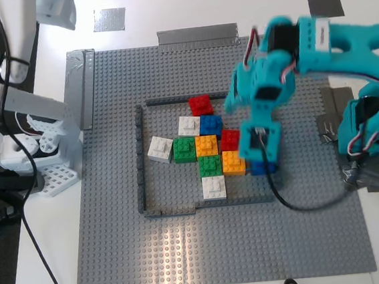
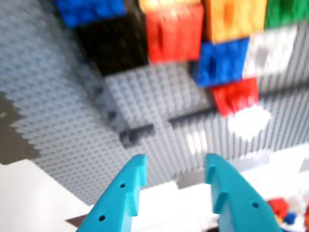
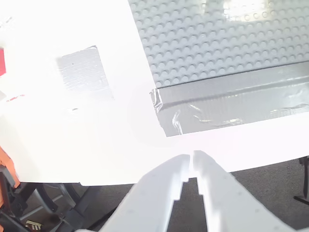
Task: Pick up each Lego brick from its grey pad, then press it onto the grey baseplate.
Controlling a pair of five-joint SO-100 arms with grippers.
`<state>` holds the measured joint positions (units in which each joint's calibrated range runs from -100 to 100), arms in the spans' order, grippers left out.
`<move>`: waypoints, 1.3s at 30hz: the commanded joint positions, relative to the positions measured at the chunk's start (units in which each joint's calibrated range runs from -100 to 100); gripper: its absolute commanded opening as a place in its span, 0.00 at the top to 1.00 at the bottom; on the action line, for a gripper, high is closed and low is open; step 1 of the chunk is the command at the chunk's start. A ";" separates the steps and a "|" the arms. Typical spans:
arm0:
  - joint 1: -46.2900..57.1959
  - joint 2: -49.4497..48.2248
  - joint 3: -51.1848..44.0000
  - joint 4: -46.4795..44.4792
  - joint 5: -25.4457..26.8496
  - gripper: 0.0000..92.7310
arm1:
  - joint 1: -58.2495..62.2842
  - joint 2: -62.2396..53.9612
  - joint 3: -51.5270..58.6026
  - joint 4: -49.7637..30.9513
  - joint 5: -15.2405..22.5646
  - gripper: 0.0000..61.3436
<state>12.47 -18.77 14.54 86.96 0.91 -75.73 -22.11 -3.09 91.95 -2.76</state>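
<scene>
Work done: many bricks already sit inside the dark border on the grey baseplate. White bricks and a blue brick are among them.
Newest brick: a second blue brick sits on the baseplate right under the first gripper, beside the orange brick.
Pads: both grey pads, beyond the baseplate's far edge, look bare, so it seems no brick is waiting there.
First jaws: in the first wrist view the first gripper has its jaws spread apart with nothing between them.
Second jaws: the second gripper hangs over the white surface near the taped baseplate corner, jaws almost touching, holding nothing.
</scene>
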 commanded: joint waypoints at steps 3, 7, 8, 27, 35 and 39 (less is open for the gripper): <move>24.93 -0.29 -10.34 -7.22 0.18 1.00 | 0.25 8.80 -8.51 -7.98 2.93 1.00; 35.23 -0.29 -10.34 -14.30 -0.11 1.00 | 0.61 13.95 -12.30 -7.98 3.47 1.00; 37.41 -0.29 -10.34 -15.60 -0.16 1.00 | 0.61 14.12 -11.13 -9.86 3.32 1.00; 63.59 -0.20 -5.37 -18.69 -5.48 1.00 | -3.82 27.51 -21.51 -16.37 4.01 1.00; 63.74 -0.89 2.21 -18.69 -5.29 1.00 | -3.67 27.86 -21.69 -17.10 4.64 1.00; 63.38 -1.15 0.86 -18.69 -5.24 1.00 | -3.67 27.86 -21.69 -16.53 4.74 1.00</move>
<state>75.88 -18.77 16.78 68.17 -4.47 -79.27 6.99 -20.02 75.54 1.69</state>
